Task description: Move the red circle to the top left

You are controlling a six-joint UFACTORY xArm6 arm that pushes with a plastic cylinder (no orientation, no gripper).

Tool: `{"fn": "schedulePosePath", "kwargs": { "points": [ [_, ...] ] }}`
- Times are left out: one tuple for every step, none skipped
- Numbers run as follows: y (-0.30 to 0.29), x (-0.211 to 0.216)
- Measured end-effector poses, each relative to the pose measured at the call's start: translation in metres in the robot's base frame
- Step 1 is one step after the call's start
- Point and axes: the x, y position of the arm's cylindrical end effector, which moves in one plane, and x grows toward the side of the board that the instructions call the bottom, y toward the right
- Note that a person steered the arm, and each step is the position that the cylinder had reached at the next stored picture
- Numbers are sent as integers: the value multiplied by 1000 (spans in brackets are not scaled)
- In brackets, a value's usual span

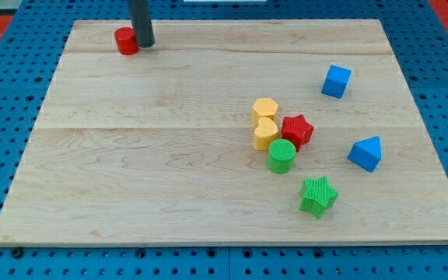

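Overhead, slightly oblique view of a wooden board (169,155) resting on a blue pegboard surface (6,124). The red circle (125,40) lies near the board's top left corner, touching the left side of my tip (145,44), the lower end of a straight dark rod descending from the view's top; the rod carries no jaws, so nothing is grasped. Well apart, right of centre, 4 blocks cluster together: a yellow hexagon (264,110) just above a yellow heart (266,134), a red star (296,129) touching the heart's right side, and a green cylinder (281,155) just below them. A green star (318,195) sits lower right of the cluster. 2 blue blocks stand apart at the view's right: a blue cube (336,81) and a blue triangular block (365,153).
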Motion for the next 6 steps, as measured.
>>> {"fn": "schedulePosePath", "kwargs": {
  "points": [
    [9, 22],
    [-5, 24],
    [-40, -6],
    [-35, -18],
    [-35, -18],
    [-34, -18]
  ]
}}
